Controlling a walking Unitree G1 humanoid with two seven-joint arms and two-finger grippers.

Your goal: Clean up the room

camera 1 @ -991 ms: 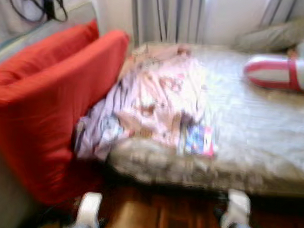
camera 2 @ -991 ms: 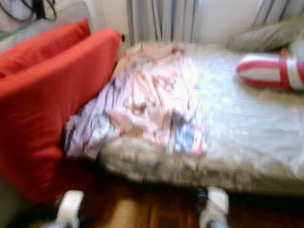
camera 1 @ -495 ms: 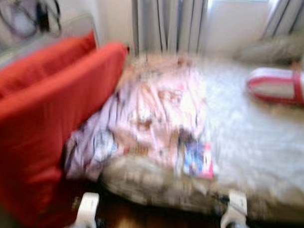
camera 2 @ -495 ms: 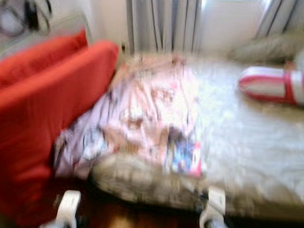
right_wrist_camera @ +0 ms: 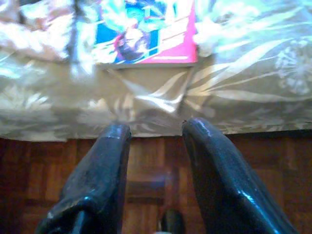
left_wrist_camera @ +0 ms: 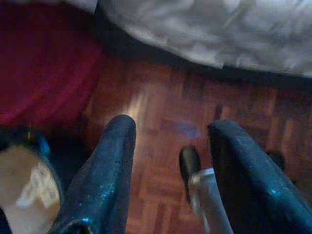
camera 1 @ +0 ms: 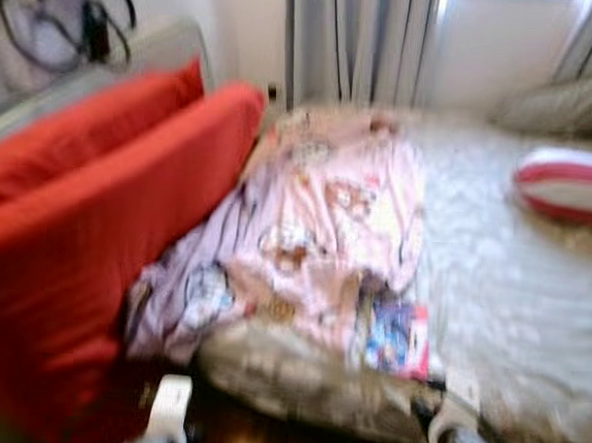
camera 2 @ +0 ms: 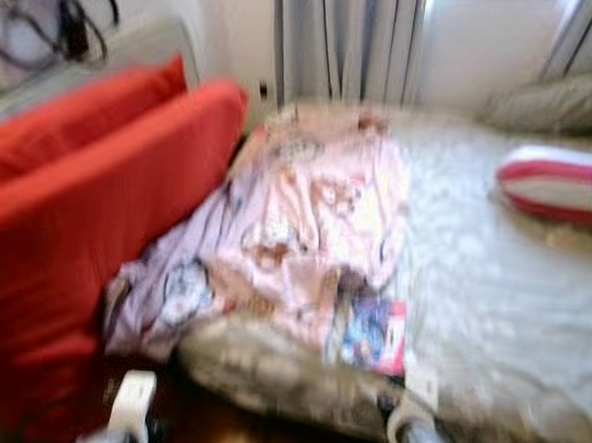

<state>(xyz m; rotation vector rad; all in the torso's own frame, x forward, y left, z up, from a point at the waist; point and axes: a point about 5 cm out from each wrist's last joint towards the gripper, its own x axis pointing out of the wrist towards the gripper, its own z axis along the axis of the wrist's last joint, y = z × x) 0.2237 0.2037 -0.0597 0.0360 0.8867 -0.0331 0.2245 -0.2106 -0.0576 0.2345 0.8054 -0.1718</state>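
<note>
Bed (camera 1: 508, 278) carried a crumpled pink patterned garment (camera 1: 315, 232) beside the red cushions (camera 1: 91, 234); a colourful booklet (right_wrist_camera: 146, 31) lay at the near edge, touching the garment. Right gripper (right_wrist_camera: 153, 134) hovered low before the booklet, fingers apart. Left gripper (left_wrist_camera: 170, 131) hung over parquet floor (left_wrist_camera: 161, 107), fingers apart.

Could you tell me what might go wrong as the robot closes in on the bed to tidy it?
The book lies at the very edge of the bed; a nudge from the open right gripper might push it onto the floor. The pink blanket lies beside the book, so the fingers could snag cloth. The head views are blurred, which may spoil the aim.
</note>
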